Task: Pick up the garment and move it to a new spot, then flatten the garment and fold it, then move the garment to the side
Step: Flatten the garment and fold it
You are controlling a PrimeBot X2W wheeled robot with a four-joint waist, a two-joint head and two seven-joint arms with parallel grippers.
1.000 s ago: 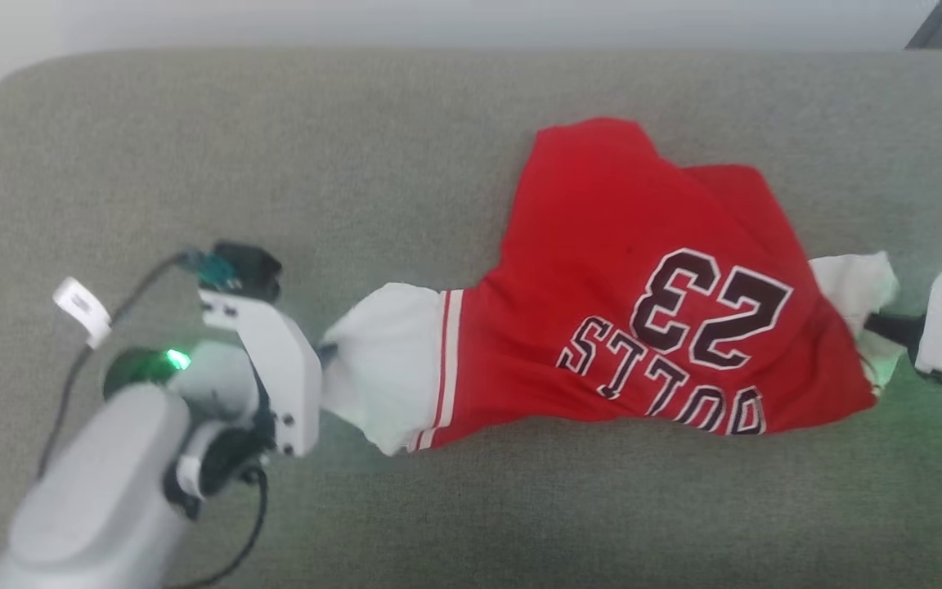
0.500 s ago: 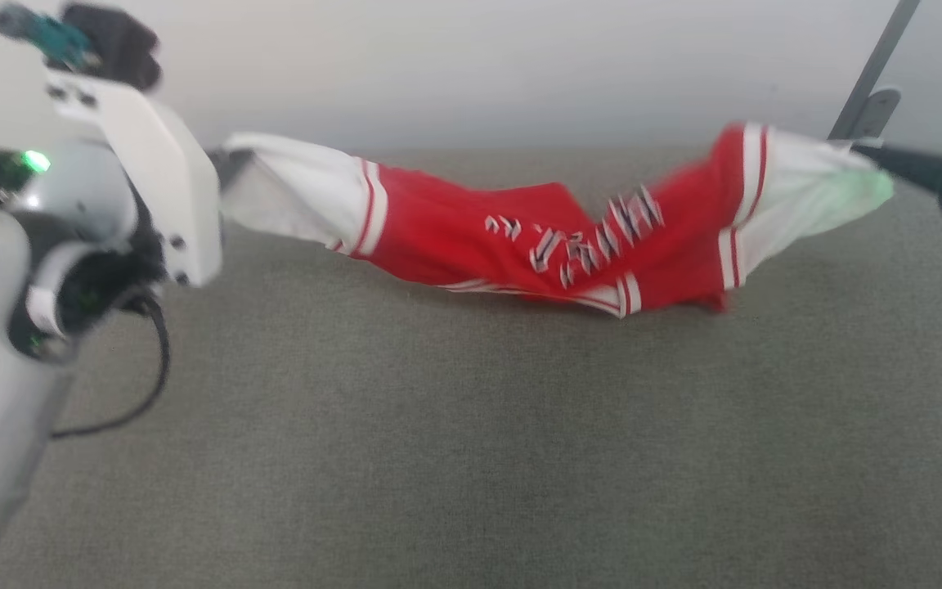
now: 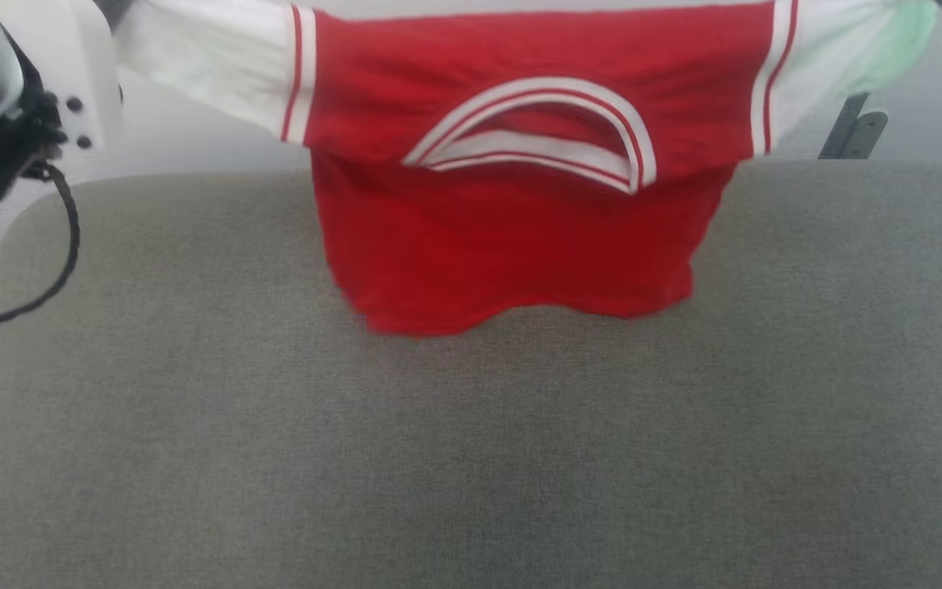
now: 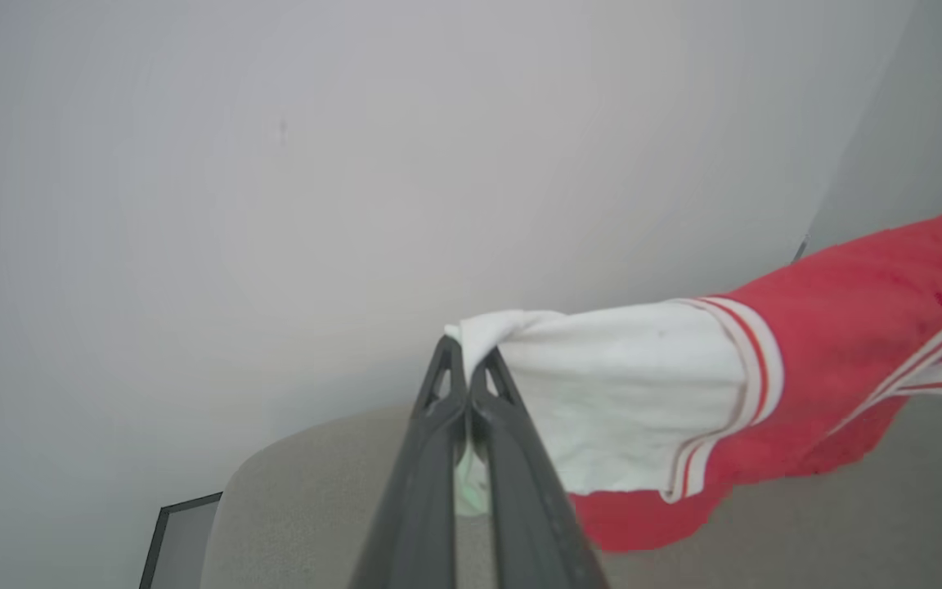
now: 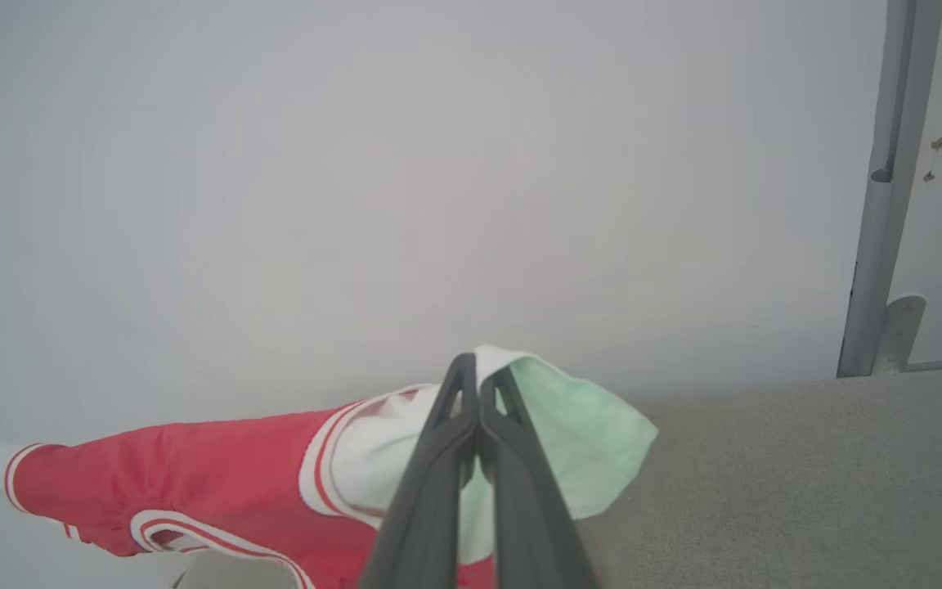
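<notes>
We hold the garment (image 3: 520,245) aloft, stretched out so that its long axis runs straight across from our left gripper (image 4: 464,360) to our right gripper (image 5: 477,372). The left is pressed together on one white sleeve (image 4: 602,393), the right on the other sleeve (image 5: 373,458). The red body hangs between them above the desk (image 3: 471,458), hem lowest — so we judge that laying it down needs both arms to lower evenly.

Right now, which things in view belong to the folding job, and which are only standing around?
Belongs to the job:
- garment, held up by both white sleeves
- left hand, shut on one sleeve
- right hand, shut on the other
- grey padded surface beneath

Only standing around:
- grey pole
- white wall
</notes>
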